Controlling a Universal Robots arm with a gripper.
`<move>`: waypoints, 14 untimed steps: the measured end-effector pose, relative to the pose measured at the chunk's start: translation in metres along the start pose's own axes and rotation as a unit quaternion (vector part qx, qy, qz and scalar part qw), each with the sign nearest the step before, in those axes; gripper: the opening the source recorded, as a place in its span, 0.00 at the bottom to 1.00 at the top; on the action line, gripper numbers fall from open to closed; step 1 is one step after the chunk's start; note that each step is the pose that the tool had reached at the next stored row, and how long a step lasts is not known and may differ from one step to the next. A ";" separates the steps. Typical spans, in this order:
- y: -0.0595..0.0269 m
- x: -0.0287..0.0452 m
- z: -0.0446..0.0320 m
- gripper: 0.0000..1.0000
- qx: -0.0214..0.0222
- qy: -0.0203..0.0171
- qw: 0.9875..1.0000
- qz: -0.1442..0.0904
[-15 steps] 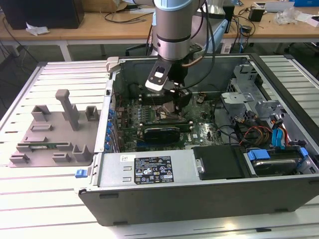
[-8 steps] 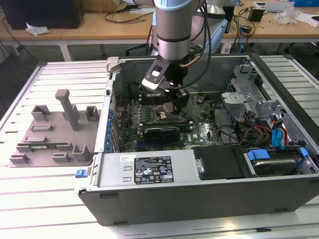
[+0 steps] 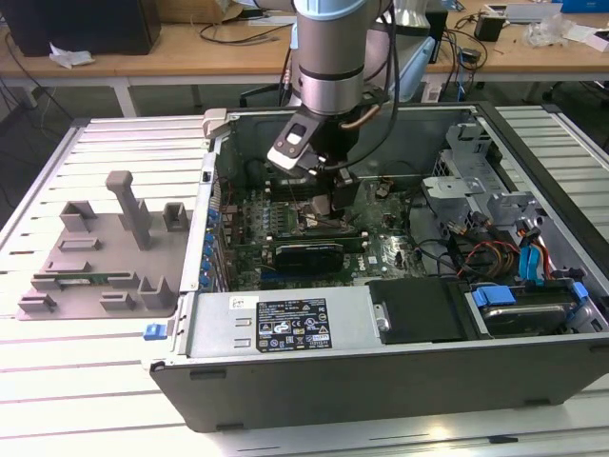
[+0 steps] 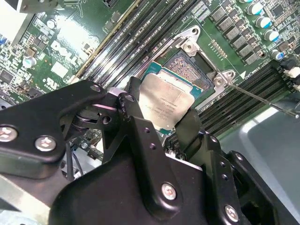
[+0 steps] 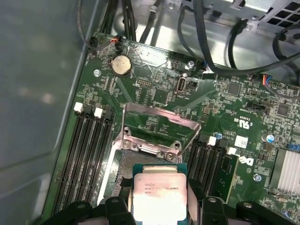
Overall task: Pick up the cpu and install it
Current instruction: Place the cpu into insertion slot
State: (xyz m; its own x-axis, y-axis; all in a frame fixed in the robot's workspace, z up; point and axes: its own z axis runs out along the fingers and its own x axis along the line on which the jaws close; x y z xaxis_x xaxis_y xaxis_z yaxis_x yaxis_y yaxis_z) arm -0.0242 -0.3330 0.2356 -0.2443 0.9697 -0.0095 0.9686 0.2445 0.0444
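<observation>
Gripper: my gripper (image 4: 161,112) is clamping the cpu (image 4: 165,101) by two opp. edges, one of my fingers (image 4: 133,101) on each side.
Cpu: it's hanging btwn them, metal plate facing my wrist cams, just above the open socket (image 4: 190,70); can't tell if it's touching.
Socket frame: the load frame (image 5: 157,129) is standing flipped up, just beside the cpu.
Surroundings: I'm reaching into the open pc case (image 3: 285,381), over the motherboard (image 5: 159,89), w/ RAM slots (image 5: 89,150) flanking the socket.
Aside: the grey fixture tray (image 3: 95,257) is sitting on the table (image 3: 95,400), at the exterior view's left, well apart from me.
</observation>
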 end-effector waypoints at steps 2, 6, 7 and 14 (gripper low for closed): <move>0.0000 0.0000 0.0000 0.55 0.000 -0.001 1.000 0.021; 0.0000 0.0001 0.0000 0.55 0.000 -0.001 0.998 0.057; -0.0003 0.0003 0.0000 0.55 0.000 -0.001 0.998 0.064; -0.0002 0.0039 0.0038 0.55 0.001 -0.003 0.995 0.095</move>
State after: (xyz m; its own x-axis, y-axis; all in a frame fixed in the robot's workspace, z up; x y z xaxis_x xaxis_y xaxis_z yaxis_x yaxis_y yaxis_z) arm -0.0251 -0.3293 0.2318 -0.0569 0.9984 -0.0064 0.9974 0.0571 0.0438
